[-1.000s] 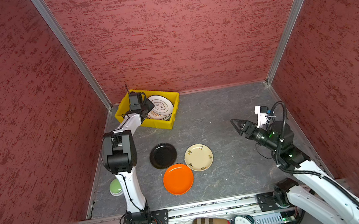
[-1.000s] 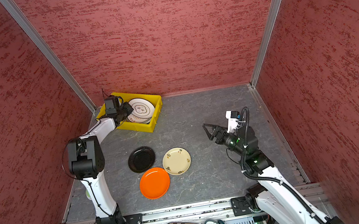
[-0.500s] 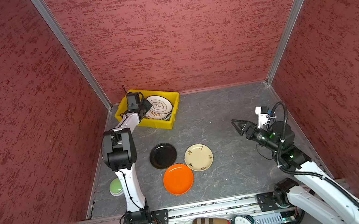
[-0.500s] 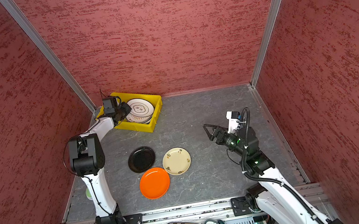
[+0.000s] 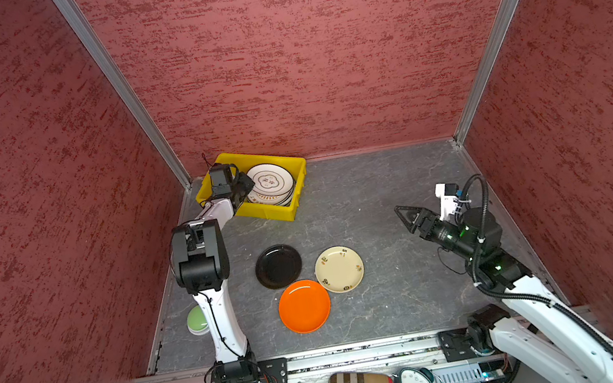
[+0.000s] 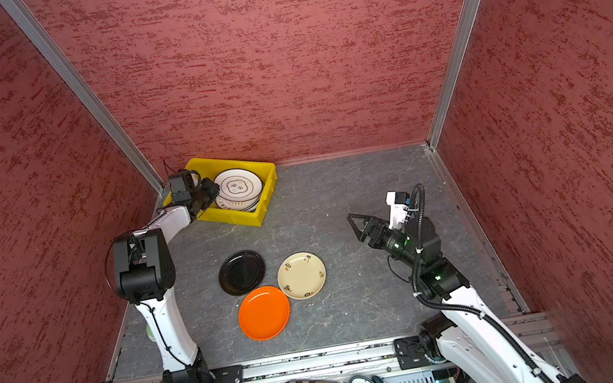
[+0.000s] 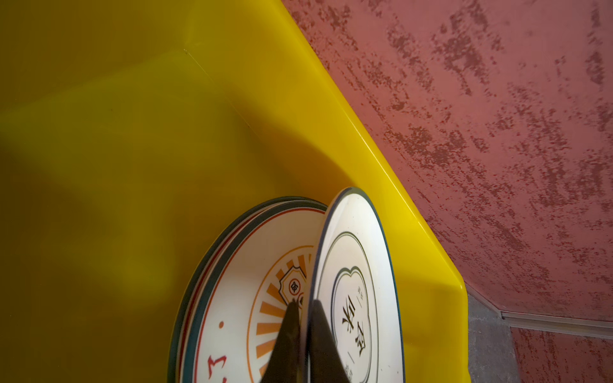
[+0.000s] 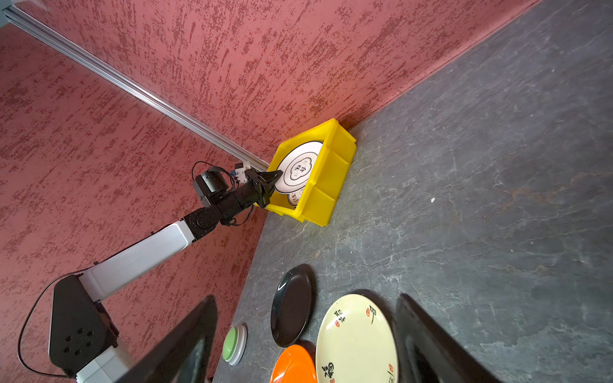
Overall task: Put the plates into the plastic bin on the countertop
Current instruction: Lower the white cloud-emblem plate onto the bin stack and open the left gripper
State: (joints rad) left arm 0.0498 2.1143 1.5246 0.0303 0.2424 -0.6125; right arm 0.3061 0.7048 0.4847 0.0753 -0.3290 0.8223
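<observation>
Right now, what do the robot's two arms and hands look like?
Left arm and right arm: white link shells, black joint housings. A thin black cable runs up the left; a ribbed black hose and green lights mark the right. Left hand and right hand: black tapered fingers.

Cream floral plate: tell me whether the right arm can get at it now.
Probably yes: the right claw hangs open and empty, and only bare countertop lies between it and the cream floral plate.

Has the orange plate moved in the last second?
No. The orange plate lies in the same spot, just as near the front rail and the black plate.
</observation>
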